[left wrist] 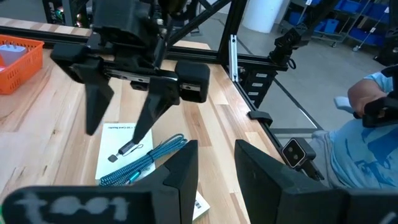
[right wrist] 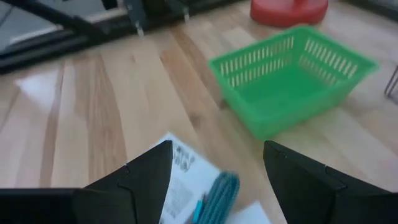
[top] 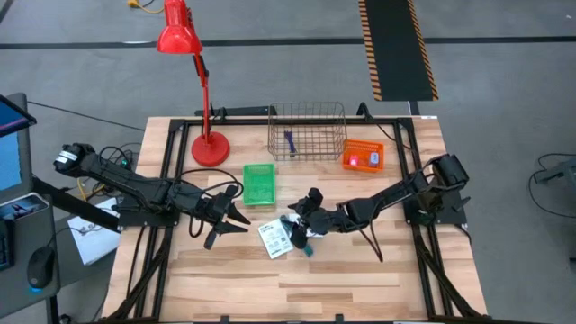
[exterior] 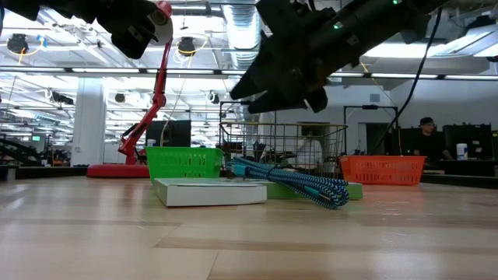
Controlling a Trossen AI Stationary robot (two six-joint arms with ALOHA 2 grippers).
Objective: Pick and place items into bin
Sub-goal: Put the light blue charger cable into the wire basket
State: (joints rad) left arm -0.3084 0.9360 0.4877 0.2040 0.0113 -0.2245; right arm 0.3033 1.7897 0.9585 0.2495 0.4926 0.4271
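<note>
A flat white printed card pack [top: 273,239] lies on the wooden table. A bundled teal braided cable [top: 303,244] rests partly on it and shows in the low view as cable [exterior: 303,183]. My right gripper [top: 297,225] hovers open just above them, its fingers [left wrist: 98,102] pointing mostly sideways over the card [left wrist: 115,163]. My left gripper [top: 229,227] is open to the card's left, above the table. A dark blue pen [top: 290,142] lies in the wire basket [top: 307,131]. A small pink-red object [top: 355,160] sits in the orange bin [top: 363,155].
A green basket [top: 259,184] stands on the far side of the card, between the two grippers. A red desk lamp [top: 209,147] stands at the far left of the table. A black frame runs around the table. People [left wrist: 364,134] are beyond the table's edge.
</note>
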